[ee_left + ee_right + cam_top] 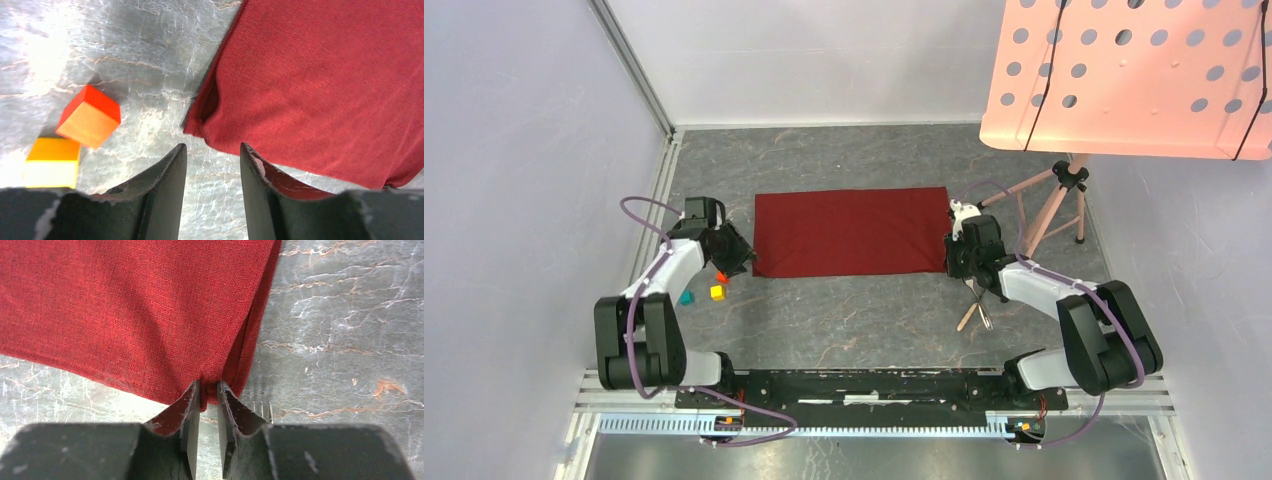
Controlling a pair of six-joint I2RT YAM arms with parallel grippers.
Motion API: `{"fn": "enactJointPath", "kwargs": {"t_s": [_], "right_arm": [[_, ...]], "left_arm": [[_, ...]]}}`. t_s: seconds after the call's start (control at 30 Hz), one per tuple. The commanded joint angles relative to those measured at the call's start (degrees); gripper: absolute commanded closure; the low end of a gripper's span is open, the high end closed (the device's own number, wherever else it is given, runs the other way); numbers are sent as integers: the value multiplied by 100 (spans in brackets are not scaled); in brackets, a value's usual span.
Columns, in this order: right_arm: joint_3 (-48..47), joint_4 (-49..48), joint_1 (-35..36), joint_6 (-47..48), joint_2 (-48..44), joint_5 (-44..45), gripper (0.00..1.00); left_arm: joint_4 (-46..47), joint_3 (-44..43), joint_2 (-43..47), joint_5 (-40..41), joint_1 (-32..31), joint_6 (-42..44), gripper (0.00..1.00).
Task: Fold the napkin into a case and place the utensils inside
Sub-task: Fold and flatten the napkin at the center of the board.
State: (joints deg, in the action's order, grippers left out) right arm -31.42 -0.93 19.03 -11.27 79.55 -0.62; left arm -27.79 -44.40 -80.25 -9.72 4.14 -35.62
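The dark red napkin (852, 232) lies flat on the grey table as a wide rectangle, its edges doubled. My left gripper (742, 256) hovers just off its near left corner. In the left wrist view that gripper (212, 147) is open, with bare table between the fingers and the napkin (325, 85) just ahead. My right gripper (951, 260) is at the near right corner. In the right wrist view the right gripper (209, 384) stands slightly open, the puckered corner of the napkin (130, 315) between its tips. The utensils (976, 306) lie crossed below it; fork tines (262, 410) peek out beside the right finger.
Three small cubes sit by the left gripper: red (721, 276), yellow (717, 292) and teal (686, 297). The red cube (89, 117) and yellow cube (52, 162) show left of the fingers. A pink perforated board (1124, 75) on a tripod (1054, 205) stands back right.
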Motion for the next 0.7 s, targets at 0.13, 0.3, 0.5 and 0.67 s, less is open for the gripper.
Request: {"fn": "enactJointPath", "kwargs": {"t_s": [0.13, 0.3, 0.5, 0.67], "right_arm": [[265, -7, 21, -65, -939, -457, 52], [216, 305, 17, -35, -1466, -350, 43], [142, 322, 21, 22, -1629, -476, 34], [-54, 314, 18, 97, -1432, -666, 35]], "left_arm": [[-868, -396, 1467, -84, 20, 898, 35], [-919, -633, 1069, -873, 12, 1307, 30], [-1225, -1197, 232, -1077, 16, 2054, 16], [-1080, -1325, -172, -1102, 13, 2217, 17]]}}
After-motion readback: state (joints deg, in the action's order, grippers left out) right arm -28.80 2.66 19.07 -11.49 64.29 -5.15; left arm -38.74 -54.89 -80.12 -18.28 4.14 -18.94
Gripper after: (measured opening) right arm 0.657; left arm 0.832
